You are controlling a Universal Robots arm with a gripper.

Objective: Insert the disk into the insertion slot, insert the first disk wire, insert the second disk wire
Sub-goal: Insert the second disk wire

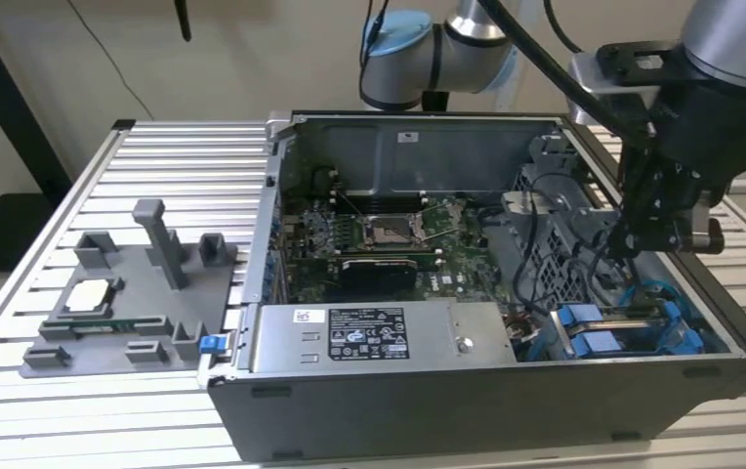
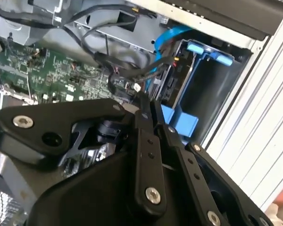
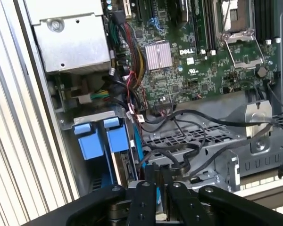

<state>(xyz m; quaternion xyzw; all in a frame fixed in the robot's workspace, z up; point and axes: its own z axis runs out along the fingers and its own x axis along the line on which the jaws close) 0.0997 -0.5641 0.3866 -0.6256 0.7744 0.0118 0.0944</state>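
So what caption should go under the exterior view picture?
Robot end effector lowered inside the open computer case, above the blue-framed disk in its grey insertion slot.

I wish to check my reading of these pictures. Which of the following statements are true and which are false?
1. The case is open and the motherboard can be seen. True.
2. The pincer hangs over the grey fixture. False: it hangs over the case's end at the exterior view's right, above the blue carrier.
3. The blue carrier sits inside the case, beside the power supply. True.
4. A cooler covers the processor socket. False: the socket is bare.
5. The table is smooth wood. False: it is made of ribbed metal slats.
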